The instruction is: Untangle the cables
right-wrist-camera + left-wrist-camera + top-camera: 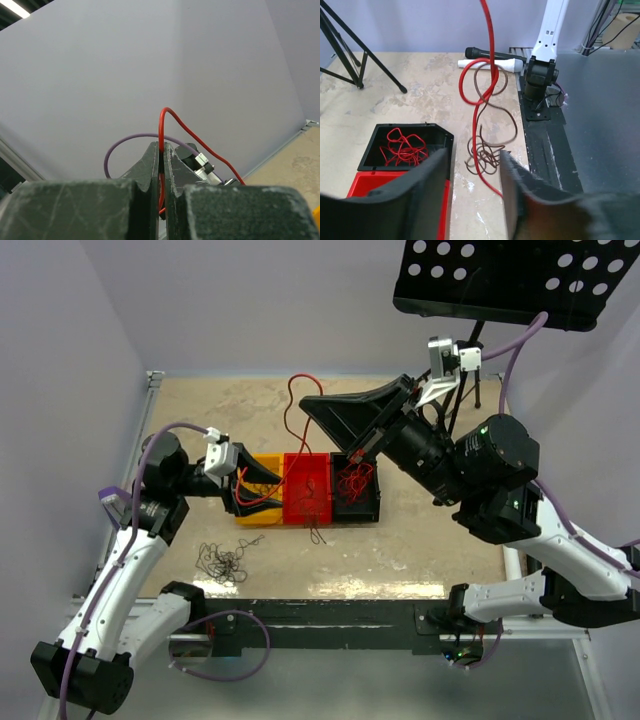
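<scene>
Beige counter (420, 540). Right pincer (161, 147) clamps the red wire (160, 125) up high, likely to draw it out of the brown wire (490, 150). Left pincer (472, 159) gapes wide around both, gripping nothing. Dark pile (222, 562) lies apart.

Plain pale lilac walls (250, 300) enclose a beige marbled counter (420, 550); a black perforated music stand (510, 280) rises at far right.

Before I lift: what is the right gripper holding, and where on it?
A red cable, pinched in the shut right gripper at the foot of its top loop. The rest hangs down, tangled with a brown cable.
</scene>
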Motion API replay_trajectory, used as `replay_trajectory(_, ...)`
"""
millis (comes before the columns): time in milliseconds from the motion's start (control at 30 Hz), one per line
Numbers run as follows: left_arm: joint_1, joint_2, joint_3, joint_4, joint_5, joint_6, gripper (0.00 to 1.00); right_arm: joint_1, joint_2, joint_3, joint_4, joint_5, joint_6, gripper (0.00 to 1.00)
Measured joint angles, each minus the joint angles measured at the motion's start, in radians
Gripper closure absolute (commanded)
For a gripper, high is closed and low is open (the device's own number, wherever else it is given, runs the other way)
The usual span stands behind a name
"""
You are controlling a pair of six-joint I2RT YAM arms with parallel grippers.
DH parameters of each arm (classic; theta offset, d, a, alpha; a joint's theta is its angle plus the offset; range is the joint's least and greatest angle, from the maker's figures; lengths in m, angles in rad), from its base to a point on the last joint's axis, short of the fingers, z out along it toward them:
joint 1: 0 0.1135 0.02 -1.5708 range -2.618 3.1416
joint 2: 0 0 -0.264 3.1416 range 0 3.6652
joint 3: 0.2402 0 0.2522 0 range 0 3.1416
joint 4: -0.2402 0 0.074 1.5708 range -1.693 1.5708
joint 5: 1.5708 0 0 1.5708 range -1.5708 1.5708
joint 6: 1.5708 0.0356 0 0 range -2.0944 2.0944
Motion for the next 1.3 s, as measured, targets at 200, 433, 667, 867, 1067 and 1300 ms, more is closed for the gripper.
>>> replay_trajectory(200,0.000,-0.001,0.000,0.006,0.033,-0.018,0.35,0.000,0.000,-0.015,0.005,-0.001,0.001,1.00)
replay_trajectory(433,0.000,-0.001,0.000,-0.002,0.063,-0.018,0.35,0.000,0.000,-0.023,0.011,-0.005,0.007,1.00)
replay_trajectory(667,0.000,-0.001,0.006,-0.106,0.076,0.052,0.33,0.000,0.000,-0.029,0.015,-0.004,0.007,1.00)
replay_trajectory(867,0.000,0.016,0.077,-0.326,0.071,0.248,0.32,0.000,0.001,-0.040,0.013,0.005,0.003,1.00)
replay_trajectory(1067,0.000,0.053,0.142,-0.491,0.063,0.407,0.32,0.000,0.002,-0.041,0.011,0.008,-0.001,1.00)
replay_trajectory(1300,0.000,0.058,0.124,-0.434,0.058,0.356,0.36,0.000,0.009,-0.047,0.012,0.008,-0.001,1.00)
